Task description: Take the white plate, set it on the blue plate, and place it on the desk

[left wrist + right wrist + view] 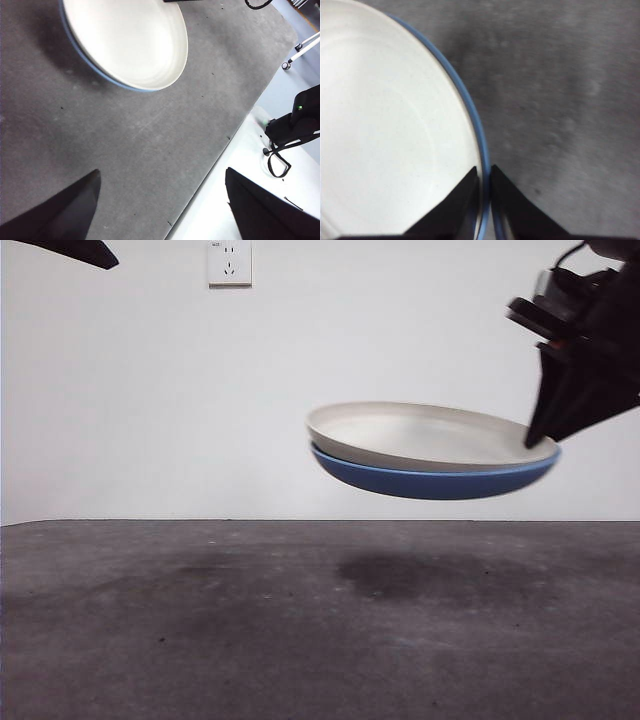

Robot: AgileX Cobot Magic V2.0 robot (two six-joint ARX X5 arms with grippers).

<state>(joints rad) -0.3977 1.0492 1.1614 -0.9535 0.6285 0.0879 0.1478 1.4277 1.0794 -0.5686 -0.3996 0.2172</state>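
The white plate (pixel 425 433) lies nested in the blue plate (pixel 430 480), and both hang in the air above the desk (pixel 250 620), tilted a little. My right gripper (pixel 540 435) comes in from the upper right and is shut on the stacked rims at their right edge. In the right wrist view its jaws (pixel 484 177) pinch the white plate (pixel 385 130) and the blue plate's rim (pixel 470 112) together. My left gripper (pixel 160 200) is open and empty over the desk's edge; it sees the white plate (pixel 125 40) with a sliver of the blue plate (pixel 102 75) beneath it.
A wall socket (pixel 229 262) sits on the white wall behind. The plates cast a shadow (pixel 420 575) on the desk below them. The left arm's black tip (pixel 70 250) shows at the top left corner. The desk's edge (pixel 215 160) borders a white surface with cables.
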